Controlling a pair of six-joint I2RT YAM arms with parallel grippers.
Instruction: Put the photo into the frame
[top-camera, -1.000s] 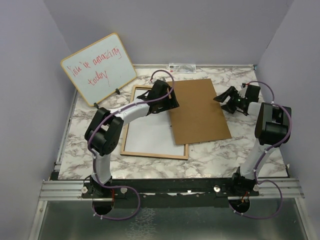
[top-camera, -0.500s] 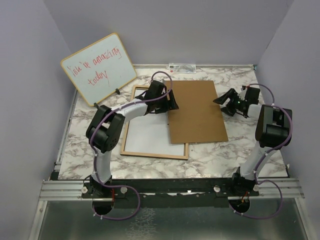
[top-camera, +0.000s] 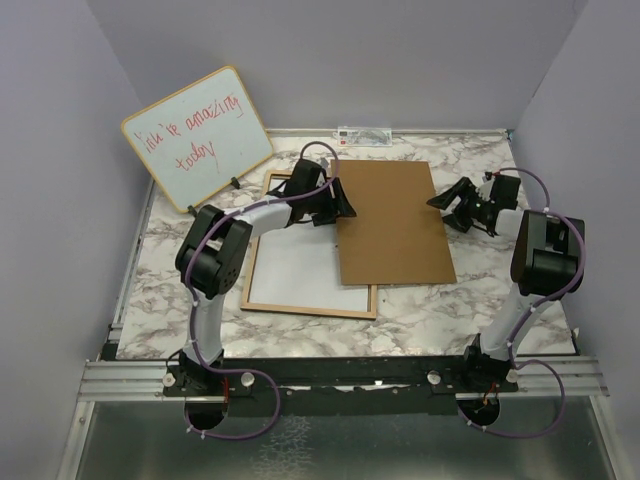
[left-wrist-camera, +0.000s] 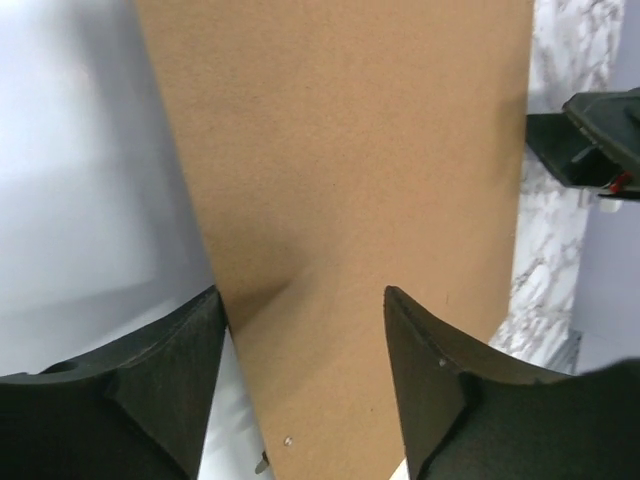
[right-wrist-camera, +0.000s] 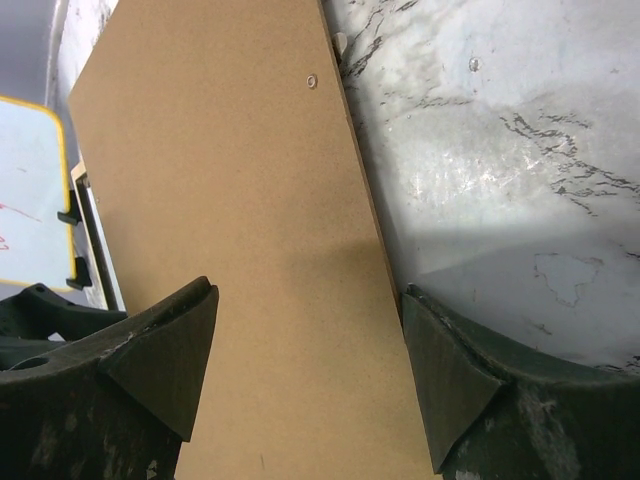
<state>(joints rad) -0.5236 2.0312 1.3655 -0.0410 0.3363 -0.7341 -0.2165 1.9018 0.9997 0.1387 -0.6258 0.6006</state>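
— Brown board had swung squarer under the left claw. And the frame?
— Beneath that claw, wood face up, holding the photo, seemingly white side up. Both claws stood spread; the right claw needed to brace the board's opposite edge for a level slide.

Board lies on the frame, right side; whiteboard behind, left.

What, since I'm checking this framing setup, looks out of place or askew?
The brown board sits off the frame: it covers only the frame's right side, hangs out over the marble table, and is not lined up with the rails. Nothing looks spilled or damaged.
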